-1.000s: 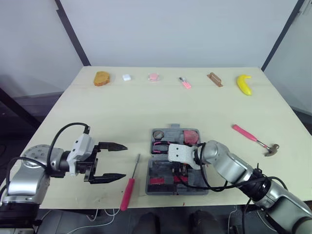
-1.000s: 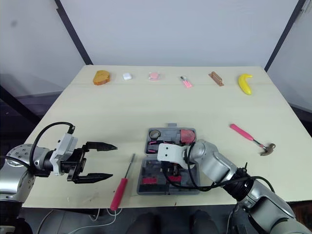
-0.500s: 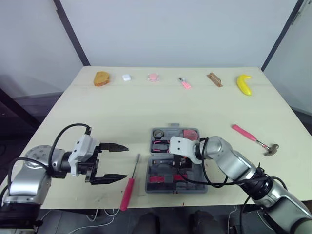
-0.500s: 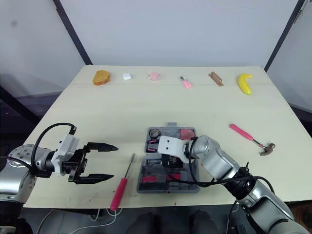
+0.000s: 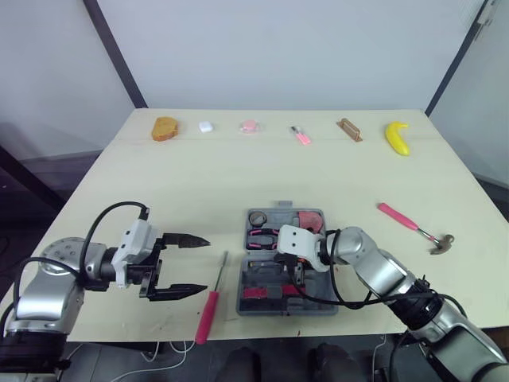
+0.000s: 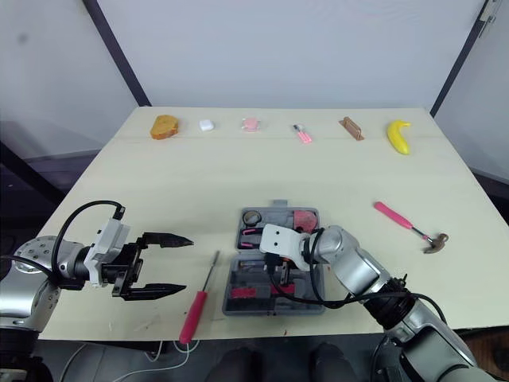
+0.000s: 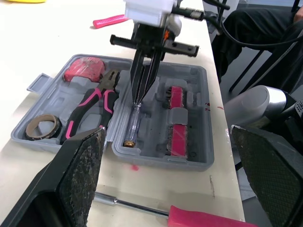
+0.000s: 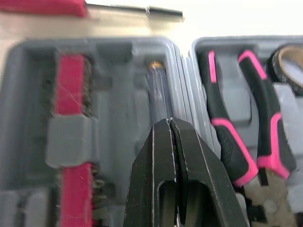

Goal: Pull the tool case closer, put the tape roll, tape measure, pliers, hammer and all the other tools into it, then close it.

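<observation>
Flanking tool case [image 7: 199, 118]: screwdriver [image 5: 212, 298], hammer [image 5: 413, 226]

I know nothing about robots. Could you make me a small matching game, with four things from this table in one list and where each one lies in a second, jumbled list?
Things:
1. pink-handled pliers
2. pink-handled hammer
3. red-handled screwdriver
4. yellow banana

Places:
A. at the far edge of the light table
B. on the table between the left gripper and the open grey plastic tool case
C. inside the tool case
D. on the table to the right of the case, apart from it

Pairs: 1-C, 2-D, 3-B, 4-A
</observation>
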Robot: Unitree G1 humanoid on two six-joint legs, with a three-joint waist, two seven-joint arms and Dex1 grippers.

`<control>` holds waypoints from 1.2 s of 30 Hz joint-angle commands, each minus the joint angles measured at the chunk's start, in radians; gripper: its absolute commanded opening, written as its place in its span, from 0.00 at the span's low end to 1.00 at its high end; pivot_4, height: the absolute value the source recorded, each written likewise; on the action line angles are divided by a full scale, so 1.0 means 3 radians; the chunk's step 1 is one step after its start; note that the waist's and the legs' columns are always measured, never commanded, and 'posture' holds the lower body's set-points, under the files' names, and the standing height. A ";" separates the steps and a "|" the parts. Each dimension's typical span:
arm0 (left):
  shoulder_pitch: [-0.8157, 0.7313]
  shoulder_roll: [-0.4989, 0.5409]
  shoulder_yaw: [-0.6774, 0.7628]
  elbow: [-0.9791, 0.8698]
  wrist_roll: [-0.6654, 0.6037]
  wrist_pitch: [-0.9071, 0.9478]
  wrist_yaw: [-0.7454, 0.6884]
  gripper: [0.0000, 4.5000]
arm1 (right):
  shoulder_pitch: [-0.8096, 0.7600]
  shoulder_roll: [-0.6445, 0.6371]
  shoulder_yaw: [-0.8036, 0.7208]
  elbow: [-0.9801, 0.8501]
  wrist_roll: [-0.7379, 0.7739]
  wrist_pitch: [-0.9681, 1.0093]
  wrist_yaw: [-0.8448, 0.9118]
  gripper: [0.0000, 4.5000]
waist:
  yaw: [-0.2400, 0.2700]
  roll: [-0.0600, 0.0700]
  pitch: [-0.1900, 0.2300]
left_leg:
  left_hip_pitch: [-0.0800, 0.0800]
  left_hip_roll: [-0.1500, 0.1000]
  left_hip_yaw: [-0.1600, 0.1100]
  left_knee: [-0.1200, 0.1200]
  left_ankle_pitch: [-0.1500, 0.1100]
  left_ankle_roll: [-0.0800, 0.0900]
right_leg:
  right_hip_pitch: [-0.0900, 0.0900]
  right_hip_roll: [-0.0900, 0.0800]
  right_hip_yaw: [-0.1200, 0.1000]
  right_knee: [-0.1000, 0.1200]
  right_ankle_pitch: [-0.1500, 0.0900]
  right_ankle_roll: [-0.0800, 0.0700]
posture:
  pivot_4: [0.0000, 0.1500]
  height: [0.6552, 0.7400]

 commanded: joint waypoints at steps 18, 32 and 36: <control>0.0020 -0.0048 0.0022 -0.0087 -0.0025 -0.0039 0.0008 1.00 | 0.0226 0.0084 0.0206 0.0468 -0.0312 -0.0138 -0.0020 0.01 | -0.0008 -0.0011 -0.0011 | 0.0009 0.0001 -0.0001 0.0000 0.0000 0.0000 | 0.0007 0.0001 0.0000 0.0002 0.0000 0.0000 | 1.00 1.00; 0.0226 -0.0323 0.0494 -0.0075 -0.0364 0.0411 0.0644 1.00 | 0.0603 0.0179 -0.1350 -0.0196 0.0924 -0.0830 -0.0005 0.01 | 0.0001 -0.0011 -0.0001 | 0.0002 0.0003 -0.0003 0.0000 0.0000 0.0000 | 0.0005 -0.0004 -0.0001 0.0000 0.0000 0.0000 | 1.00 1.00; 0.0323 -0.0470 0.0690 -0.0032 -0.0373 0.0410 0.0926 1.00 | 0.0853 0.0051 -0.1797 -0.0289 0.1162 -0.0868 -0.0083 0.01 | 0.0012 -0.0011 -0.0001 | 0.0003 0.0003 -0.0005 -0.0001 0.0000 0.0000 | 0.0006 -0.0008 -0.0003 0.0000 0.0000 0.0000 | 1.00 1.00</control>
